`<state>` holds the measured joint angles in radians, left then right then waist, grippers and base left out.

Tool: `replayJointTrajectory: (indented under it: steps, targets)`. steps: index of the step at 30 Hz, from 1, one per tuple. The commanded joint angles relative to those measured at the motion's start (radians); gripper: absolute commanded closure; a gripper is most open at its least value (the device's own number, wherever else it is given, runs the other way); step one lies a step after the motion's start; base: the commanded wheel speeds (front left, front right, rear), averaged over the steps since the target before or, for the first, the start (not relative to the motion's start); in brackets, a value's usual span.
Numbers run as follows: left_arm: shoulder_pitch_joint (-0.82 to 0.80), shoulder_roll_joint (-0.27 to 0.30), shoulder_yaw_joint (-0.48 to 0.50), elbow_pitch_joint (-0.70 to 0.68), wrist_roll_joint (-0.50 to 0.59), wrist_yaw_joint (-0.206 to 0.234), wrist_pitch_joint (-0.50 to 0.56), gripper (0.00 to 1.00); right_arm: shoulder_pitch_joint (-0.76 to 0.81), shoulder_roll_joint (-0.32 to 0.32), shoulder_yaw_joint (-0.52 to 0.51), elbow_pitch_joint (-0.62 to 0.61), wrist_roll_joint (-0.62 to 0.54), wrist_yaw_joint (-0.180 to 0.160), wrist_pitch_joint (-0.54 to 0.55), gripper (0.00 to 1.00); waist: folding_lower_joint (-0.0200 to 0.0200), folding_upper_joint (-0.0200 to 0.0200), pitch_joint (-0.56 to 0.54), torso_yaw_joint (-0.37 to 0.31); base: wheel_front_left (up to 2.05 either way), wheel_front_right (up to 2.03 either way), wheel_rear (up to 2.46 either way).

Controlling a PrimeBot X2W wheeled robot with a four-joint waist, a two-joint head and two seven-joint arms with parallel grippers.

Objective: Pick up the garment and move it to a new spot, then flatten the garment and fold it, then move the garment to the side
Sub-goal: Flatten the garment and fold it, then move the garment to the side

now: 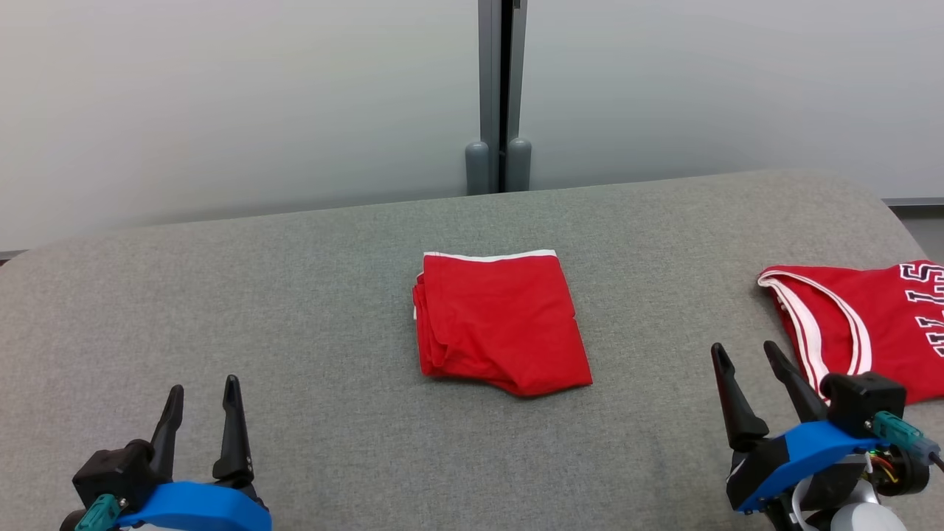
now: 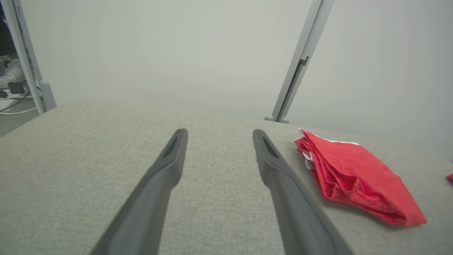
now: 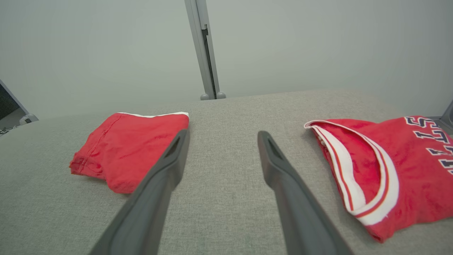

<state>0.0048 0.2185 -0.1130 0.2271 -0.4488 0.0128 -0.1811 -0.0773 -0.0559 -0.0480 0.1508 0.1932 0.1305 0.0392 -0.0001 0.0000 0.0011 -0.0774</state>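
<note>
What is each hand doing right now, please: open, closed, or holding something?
Left hand: open, holding nothing.
Right hand: open, holding nothing.

The lettered red jersey (image 1: 885, 324) runs off the head view's right edge, lettering cut short.

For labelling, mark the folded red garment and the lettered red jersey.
folded red garment (image 1: 501, 324): head view, centre of its top layer.
lettered red jersey (image 3: 414, 170): right wrist view, red cloth right of the white trim.
</note>
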Motion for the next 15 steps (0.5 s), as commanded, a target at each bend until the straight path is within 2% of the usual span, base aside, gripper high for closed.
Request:
replayJointTrajectory:
  steps: [1, 15]
  targets:
    - [0.012, 0.007, -0.007, -0.007, 0.002, 0.005, 0.006, 0.00, 0.000, -0.003, 0.004, 0.006, -0.005, 0.001, 0.000, 0.00, 0.0001, 0.0000, -0.001, -0.002, 0.00, 0.00, 0.00]
    - [0.025, 0.019, -0.017, -0.038, 0.004, 0.018, 0.020, 0.00, -0.011, 0.000, 0.020, 0.009, 0.003, 0.001, 0.025, 0.00, 0.0001, 0.0000, 0.015, 0.007, 0.00, 0.00, 0.00]
